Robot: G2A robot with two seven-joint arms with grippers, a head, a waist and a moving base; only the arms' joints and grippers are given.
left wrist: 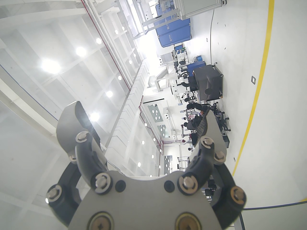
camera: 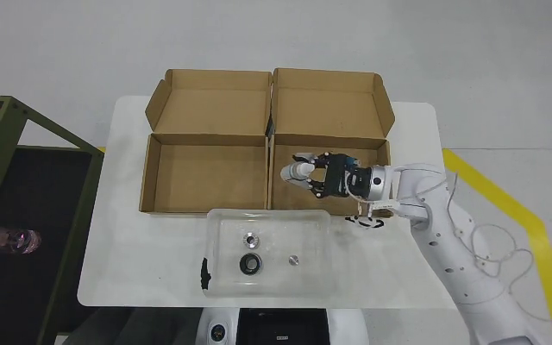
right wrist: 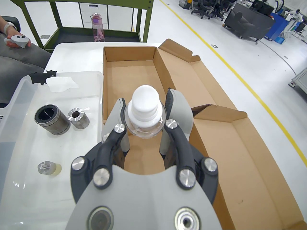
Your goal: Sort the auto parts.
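In the top view, a green cart (camera: pixel 17 129) stands at the left edge of the frame with a bottle (camera: pixel 21 240) on it, beside the white worktop (camera: pixel 121 259). On the worktop, at the upper centre, two open cardboard boxes stand side by side with their walls touching. The left box (camera: pixel 207 177) has nothing inside.

Below the boxes, at the lower centre, lies a clear bin (camera: pixel 319 226), with its far rim just beside the near walls of both boxes. A piece of black tape (camera: pixel 204 274) sits on its left rim. In the left half of the bin a steel cylinder (camera: pixel 249 240) stands upright. A dark bearing (camera: pixel 250 263) is just beside it, lower in the frame. A small part (camera: pixel 294 259) lies apart from them, to the right.

The right box (camera: pixel 328 108) is right of centre. Over its left part hangs the right pincer (camera: pixel 302 170), pointing to the left of the frame. It holds a clear bottle with a white cap, with one finger on each side of the bottle. The bottle does not touch the box floor.

In the left wrist view, the left pincer (left wrist: pixel 141 111) points out across the room, a little above level, with its fingers wide apart and nothing between them.
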